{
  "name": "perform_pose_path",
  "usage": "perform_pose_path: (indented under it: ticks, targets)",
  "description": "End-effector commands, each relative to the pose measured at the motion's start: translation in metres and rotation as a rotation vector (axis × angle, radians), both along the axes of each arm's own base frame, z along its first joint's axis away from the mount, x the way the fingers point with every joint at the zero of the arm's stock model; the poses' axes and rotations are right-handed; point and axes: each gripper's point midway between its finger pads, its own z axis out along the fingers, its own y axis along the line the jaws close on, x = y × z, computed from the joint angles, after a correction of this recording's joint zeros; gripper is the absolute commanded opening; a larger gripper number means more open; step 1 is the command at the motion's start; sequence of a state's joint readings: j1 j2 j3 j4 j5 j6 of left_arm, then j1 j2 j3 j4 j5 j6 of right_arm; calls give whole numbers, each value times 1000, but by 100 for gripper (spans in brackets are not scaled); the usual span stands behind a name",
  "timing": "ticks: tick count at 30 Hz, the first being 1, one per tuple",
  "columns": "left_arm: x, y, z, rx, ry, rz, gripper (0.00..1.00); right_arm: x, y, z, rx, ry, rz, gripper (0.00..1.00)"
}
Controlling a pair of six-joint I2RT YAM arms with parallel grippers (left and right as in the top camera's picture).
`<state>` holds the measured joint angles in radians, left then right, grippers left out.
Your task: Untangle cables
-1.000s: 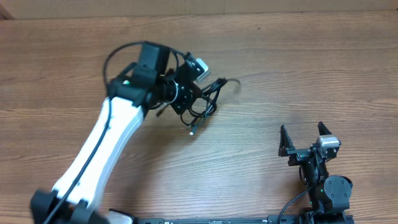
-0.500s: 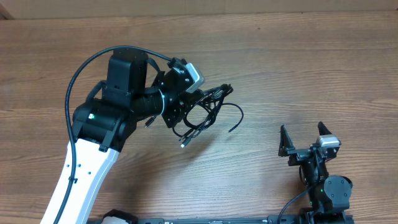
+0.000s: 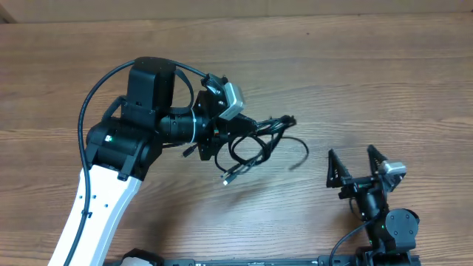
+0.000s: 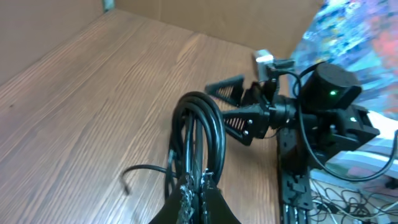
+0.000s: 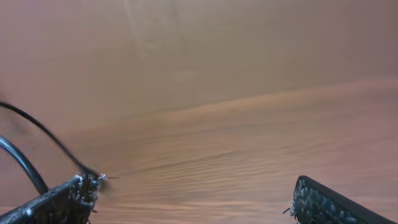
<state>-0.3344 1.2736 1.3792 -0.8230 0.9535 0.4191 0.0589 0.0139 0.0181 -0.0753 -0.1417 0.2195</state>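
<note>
Two grippers are seen over a wooden table [image 3: 369, 66]. The left gripper [image 3: 222, 139] is clamped tight on the cables [image 3: 259, 140], which are bunched into a tangle of thin black loops and held over the middle of the table, a little left of centre. From the pinch the loops are spread toward the right. A loose end [image 3: 301, 159] is curved out beyond them, toward the right gripper [image 3: 350, 151]. A silver-tipped plug [image 3: 228, 179] is hung below the bundle on the near side; whether it rests on the wood cannot be told.

In the left wrist view the cables [image 4: 198, 130] are shown rising in upright loops from between the fingers [image 4: 214, 208] of the left gripper [image 4: 194, 198]. The loose end [image 4: 127, 174] is curled over the table [image 4: 74, 93] at the left.

The right gripper is spread wide, with nothing between its fingers. It is placed toward the near right part of the table, apart from the bundle but near the loose end. In its own wrist view only the fingertips [image 5: 68, 196] are seen at the bottom corners. Two black strands [image 5: 50, 134] are seen at the left edge; which cords these are cannot be told.
</note>
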Motion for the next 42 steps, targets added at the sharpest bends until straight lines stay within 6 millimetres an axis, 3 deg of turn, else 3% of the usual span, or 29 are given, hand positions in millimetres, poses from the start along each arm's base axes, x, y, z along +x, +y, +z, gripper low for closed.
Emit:
perform_pose_path:
  ticks: [1, 6, 15, 22, 26, 33, 38, 42]
  targets:
    - [-13, -4, 23, -60, -47, -60, 4, -10, 28, 5, 276, 70, 170, 100]
    - [-12, -5, 25, -63, -59, -60, 4, -22, 41, 30, 322, 85, 254, 100]
    - [-12, -5, 25, -64, -58, -61, 4, -40, 46, 88, 336, 180, 279, 100]
    - [-14, -6, 24, -63, -55, -68, 4, -61, 88, 147, 308, 88, 606, 100]
    - [-18, -13, 23, -64, -55, -95, 4, -73, 94, 176, 376, 22, 693, 100]
    - [-24, -36, 20, -75, -74, -167, 4, -71, 91, 180, 521, 89, 676, 100]
    - [-26, -56, 17, -89, -82, -222, 4, -64, 87, 176, 633, 158, 635, 80]
    - [-26, -67, 18, -104, -75, -238, 4, -62, 86, 170, 649, 191, 618, 76]
